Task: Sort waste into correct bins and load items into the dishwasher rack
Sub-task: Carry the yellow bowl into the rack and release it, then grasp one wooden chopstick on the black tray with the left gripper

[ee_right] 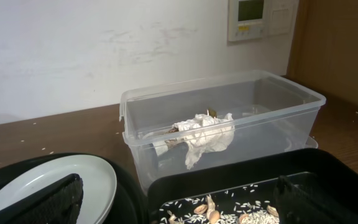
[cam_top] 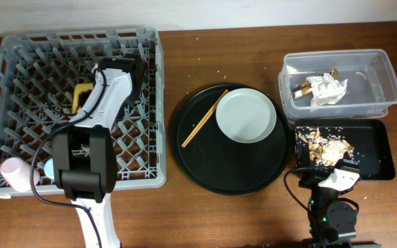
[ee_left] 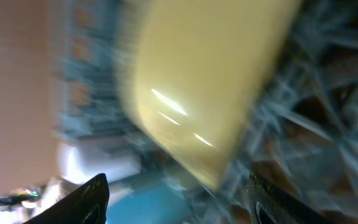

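The grey dishwasher rack [cam_top: 150,103] holds the yellow bowl [cam_top: 83,95], the pink cup [cam_top: 14,172] and the light-blue cup [cam_top: 47,167]. My left gripper [cam_top: 126,67] hovers over the rack, open and empty. Its blurred wrist view shows the open jaws [ee_left: 179,208] with the yellow bowl [ee_left: 210,81] ahead. The plate [cam_top: 246,115] and chopsticks [cam_top: 204,118] lie on the round black tray [cam_top: 205,165]. The clear tub [cam_top: 384,76] holds the napkin [cam_top: 326,89] and wrapper [cam_top: 305,86]. The black tray [cam_top: 381,155] holds food scraps [cam_top: 326,146]. My right gripper [cam_top: 340,176] is open and empty [ee_right: 176,205] near the black tray's front edge.
The right wrist view shows the plate [ee_right: 55,180] at the left, the clear tub [ee_right: 278,106] with the napkin [ee_right: 204,137] ahead, and the black tray [ee_right: 241,180] with scraps [ee_right: 229,214] below. A wall stands behind the table. Small crumbs dot the wood.
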Robot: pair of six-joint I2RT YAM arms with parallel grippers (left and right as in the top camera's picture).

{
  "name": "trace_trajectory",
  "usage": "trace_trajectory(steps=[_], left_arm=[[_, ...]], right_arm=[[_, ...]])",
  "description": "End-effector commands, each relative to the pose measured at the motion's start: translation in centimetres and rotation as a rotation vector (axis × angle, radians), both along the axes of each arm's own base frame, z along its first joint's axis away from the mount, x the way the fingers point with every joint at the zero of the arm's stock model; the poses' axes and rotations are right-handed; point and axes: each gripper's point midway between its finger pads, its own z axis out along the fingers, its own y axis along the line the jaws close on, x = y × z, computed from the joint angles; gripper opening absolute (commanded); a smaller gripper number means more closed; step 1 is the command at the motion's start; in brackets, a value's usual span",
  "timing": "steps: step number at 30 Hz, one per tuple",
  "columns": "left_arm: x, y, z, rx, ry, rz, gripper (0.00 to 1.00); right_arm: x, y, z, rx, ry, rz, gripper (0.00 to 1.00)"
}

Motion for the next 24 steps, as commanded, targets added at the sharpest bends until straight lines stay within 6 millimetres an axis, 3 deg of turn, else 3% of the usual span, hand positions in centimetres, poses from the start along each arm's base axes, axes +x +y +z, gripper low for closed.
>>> trace_trajectory(steps=[1,5,10,11,14,16,19,22,24], left_arm=[[-0.3,-8.4,-0.9,-0.557,0.050,-0.071,0.68],[1.0,-19.5,2.5,-0.922,0.036,-0.497,0.52],[1.8,-28.4,2.3,-0.879,0.034,-0.901,0.52],[1.7,-29.4,1.6,-0.878,0.040,-0.927,0.52],[2.1,-30.6,-2.6,-0.868,0.090,-0.926,0.37],[2.2,-30.4,-5.6,-0.867,0.139,-0.900,0.37],[2.1,-30.3,-7.6,-0.863,0.177,-0.895,0.37],[1.4,-30.1,-11.1,-0.862,0.250,-0.875,0.37],[0.8,-30.7,-11.9,-0.906,0.276,-0.872,0.37]], right_arm=[[0.0,-0.1,-0.3,0.003,0.002,-0.004,0.99],[0.0,-0.1,-0.3,0.003,0.002,-0.004,0.98],[0.0,-0.1,-0.3,0.003,0.002,-0.004,0.98],[0.0,-0.1,-0.3,0.003,0.002,-0.004,0.98],[0.0,-0.1,-0.3,0.003,0.002,-0.004,0.98],[0.0,-0.1,-0.3,0.003,0.002,-0.004,0.98],[0.0,-0.1,-0.3,0.003,0.002,-0.004,0.98],[0.0,-0.1,-0.3,0.003,0.002,-0.004,0.98],[0.0,-0.1,-0.3,0.003,0.002,-0.004,0.99]])
